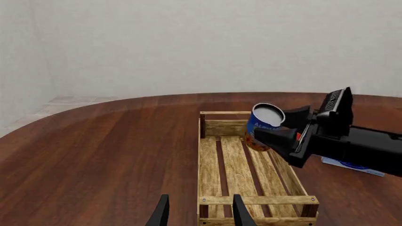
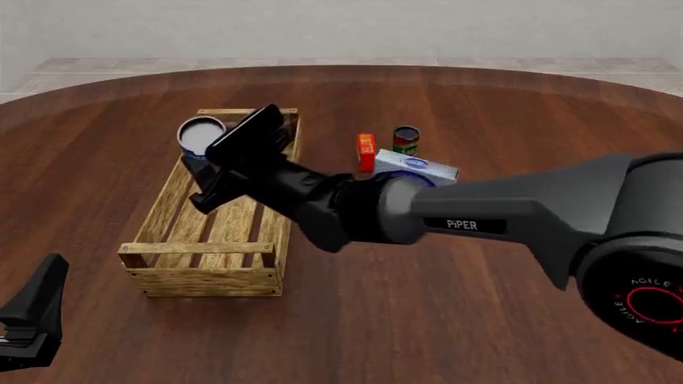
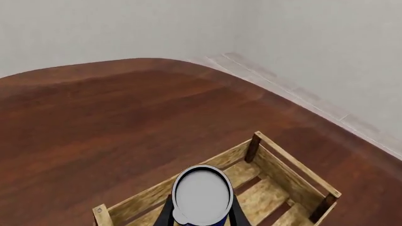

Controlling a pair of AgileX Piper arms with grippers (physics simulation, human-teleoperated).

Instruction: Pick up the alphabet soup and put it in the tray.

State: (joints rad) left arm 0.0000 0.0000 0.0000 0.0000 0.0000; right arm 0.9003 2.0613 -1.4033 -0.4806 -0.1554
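Right fingers point(image 3: 172, 211) gripping alphabet soup point(image 3: 202, 194) (tilted), over tray point(image 3: 295, 167)

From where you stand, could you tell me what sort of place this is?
Probably a simulated tabletop test room: a rounded dark-wood table, bare pale walls, and only a slatted light-wood crate and a few groceries.

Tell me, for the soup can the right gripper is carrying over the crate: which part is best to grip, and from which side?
Grip the alphabet soup across its round side wall, one finger each side, as the right gripper does now. The smooth cylinder gives two opposite faces; the flat silver top offers no hold. It hangs tilted over the tray, so coming in along the arm's own line suits.
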